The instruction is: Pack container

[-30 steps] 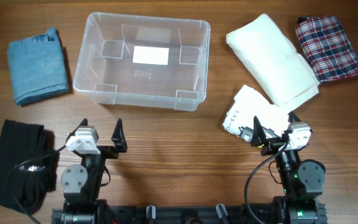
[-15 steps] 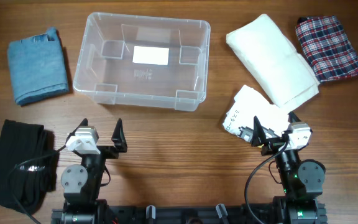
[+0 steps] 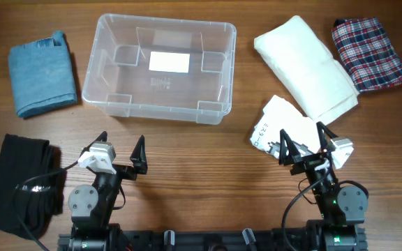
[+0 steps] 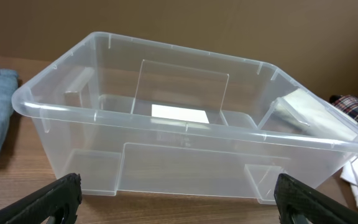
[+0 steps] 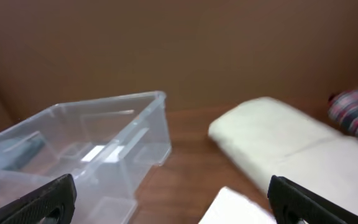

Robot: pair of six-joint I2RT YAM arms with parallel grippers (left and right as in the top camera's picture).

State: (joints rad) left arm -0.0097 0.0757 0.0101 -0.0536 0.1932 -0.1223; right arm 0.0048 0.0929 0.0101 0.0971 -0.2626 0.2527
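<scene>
The container (image 3: pixel 159 66) is a clear plastic bin at the back centre-left of the table, with nothing inside but a white label (image 3: pixel 169 62) on its base. My left gripper (image 3: pixel 121 142) stands open in front of it, apart from it, nothing between its fingers. In the left wrist view the container (image 4: pixel 185 143) fills the picture beyond the open gripper (image 4: pixel 178 198). My right gripper (image 3: pixel 301 135) is open too, over the near edge of a white printed cloth (image 3: pixel 283 124). The right wrist view is blurred, with the container (image 5: pixel 73 155) at left beyond the open gripper (image 5: pixel 171 198).
A folded blue cloth (image 3: pixel 42 73) lies left of the container. A black garment (image 3: pixel 19 183) lies at the front left by the left arm. A folded white towel (image 3: pixel 307 66) and a plaid cloth (image 3: pixel 368 54) lie at the back right.
Both grippers have shifted slightly toward each other; the right one has also turned a little. Both stay open. No cloth has moved.
</scene>
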